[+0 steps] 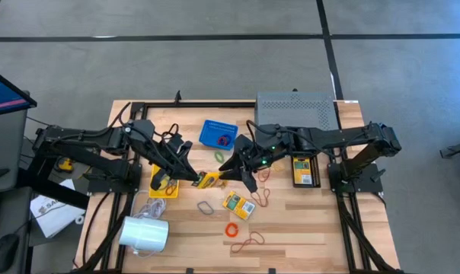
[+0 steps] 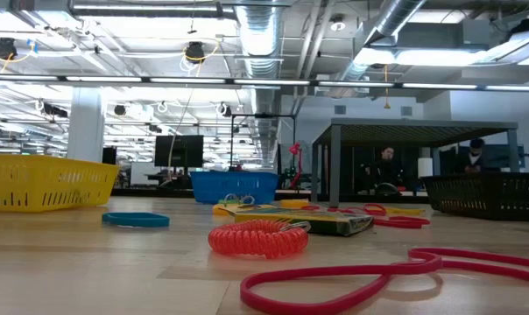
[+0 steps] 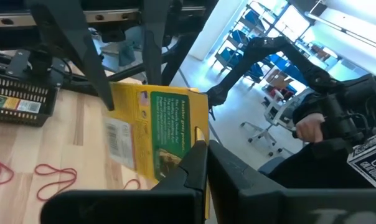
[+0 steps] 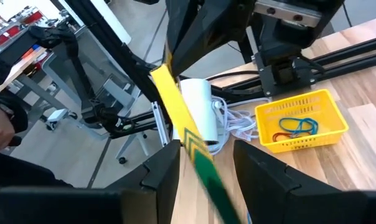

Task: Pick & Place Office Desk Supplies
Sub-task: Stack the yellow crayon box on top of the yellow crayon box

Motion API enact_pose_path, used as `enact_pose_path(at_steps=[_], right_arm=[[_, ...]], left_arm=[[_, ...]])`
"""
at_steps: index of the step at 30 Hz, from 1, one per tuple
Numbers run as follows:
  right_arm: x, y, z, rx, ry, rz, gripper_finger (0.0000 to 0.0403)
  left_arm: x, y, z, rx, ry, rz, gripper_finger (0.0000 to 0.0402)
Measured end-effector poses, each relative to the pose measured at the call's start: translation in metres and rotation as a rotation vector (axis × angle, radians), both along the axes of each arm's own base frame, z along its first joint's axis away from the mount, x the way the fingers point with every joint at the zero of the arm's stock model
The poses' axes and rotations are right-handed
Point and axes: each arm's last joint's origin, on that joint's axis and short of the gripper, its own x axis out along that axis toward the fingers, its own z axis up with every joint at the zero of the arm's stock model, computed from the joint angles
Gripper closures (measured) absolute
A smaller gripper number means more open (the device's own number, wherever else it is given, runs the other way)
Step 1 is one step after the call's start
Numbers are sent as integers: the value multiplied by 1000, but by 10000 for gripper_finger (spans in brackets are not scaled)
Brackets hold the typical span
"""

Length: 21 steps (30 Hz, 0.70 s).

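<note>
One-handed, held the crayon box [image 1: 209, 180] clenched in the left tool [image 1: 193, 176] above the bench [image 1: 306, 228] middle, right tool [image 1: 227, 176] released astride its far end; judged light, stiff, slick cardboard, best pinched across flat faces.

From above I see my wooden table [image 1: 306, 236] mid-frame, a yellow basket [image 1: 163, 185] left of centre, a blue basket [image 1: 218, 133] above centre, a black basket [image 1: 305, 170] right of centre, a grey perforated shelf [image 1: 296, 111] at upper right, and a white cylinder [image 1: 145, 234] with its cord at lower left.
</note>
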Motion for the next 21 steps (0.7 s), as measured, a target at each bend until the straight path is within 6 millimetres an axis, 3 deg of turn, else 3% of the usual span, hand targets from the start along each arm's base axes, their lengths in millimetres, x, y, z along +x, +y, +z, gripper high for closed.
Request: enact_pose_path(at_steps=[13, 21], right_arm=[[24, 8, -24, 63, 31, 21, 264], [16, 9, -4, 51, -78, 67, 377]], left_arm=[[0, 0, 3, -23, -27, -12, 401], [0, -1, 4, -28, -32, -18, 401]])
